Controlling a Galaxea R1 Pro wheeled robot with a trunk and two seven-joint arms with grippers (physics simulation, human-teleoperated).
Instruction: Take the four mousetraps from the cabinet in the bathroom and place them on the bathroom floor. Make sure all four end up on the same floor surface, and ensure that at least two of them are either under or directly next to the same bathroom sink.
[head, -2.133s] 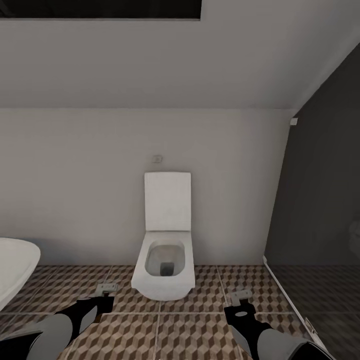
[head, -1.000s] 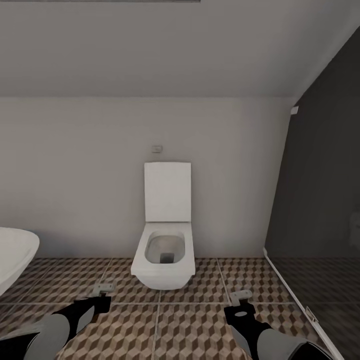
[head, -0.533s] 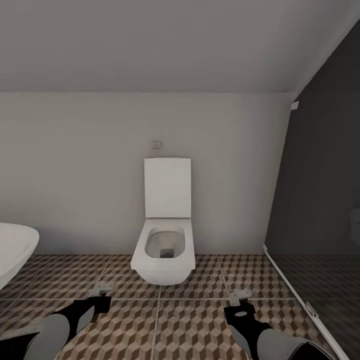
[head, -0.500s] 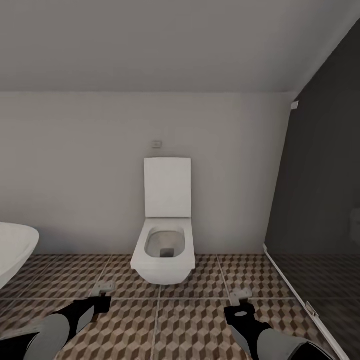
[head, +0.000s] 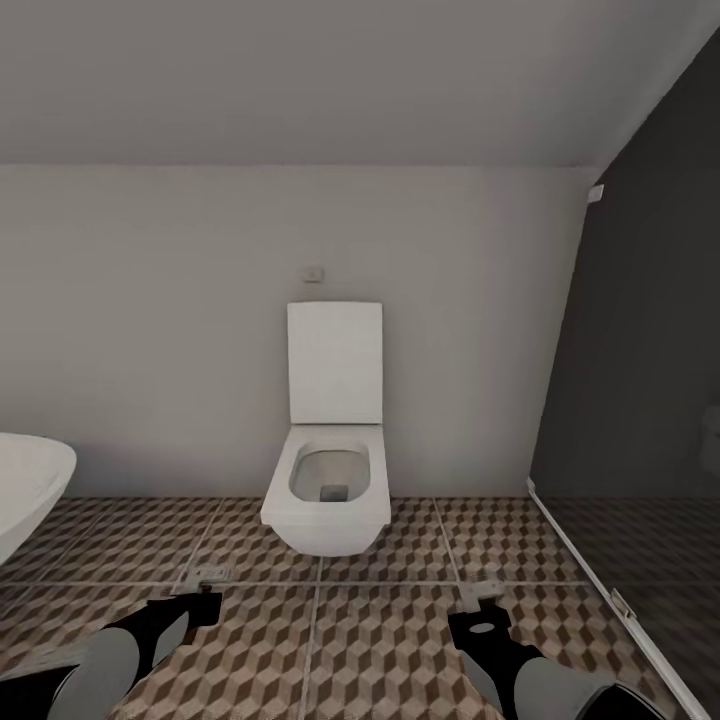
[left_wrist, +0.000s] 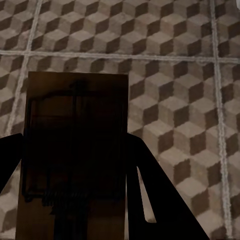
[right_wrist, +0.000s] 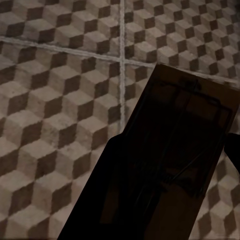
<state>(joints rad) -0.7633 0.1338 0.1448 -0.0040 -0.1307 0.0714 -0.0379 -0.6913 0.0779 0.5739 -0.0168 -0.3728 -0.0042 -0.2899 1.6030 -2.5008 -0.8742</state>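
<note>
Both grippers, left (head: 211, 576) and right (head: 484, 591), are clamped on flat tan wooden mousetraps (left_wrist: 75, 155) (right_wrist: 172, 155) above cube-patterned brown tiled bathroom floor (head: 330, 640), facing a white toilet (head: 328, 470).

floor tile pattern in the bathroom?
Brown, beige and white 3D cube print with pale grout lines on the bathroom floor; clearest in the left wrist view.

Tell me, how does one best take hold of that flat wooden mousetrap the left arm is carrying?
By the board's two long edges, coming in from one short end. The left wrist view shows the mousetrap held flat that way, the left end effector with a dark finger along each long side. That keeps the fingers off the wire spring parts on top. This is my judgement from its thin shape.
</note>
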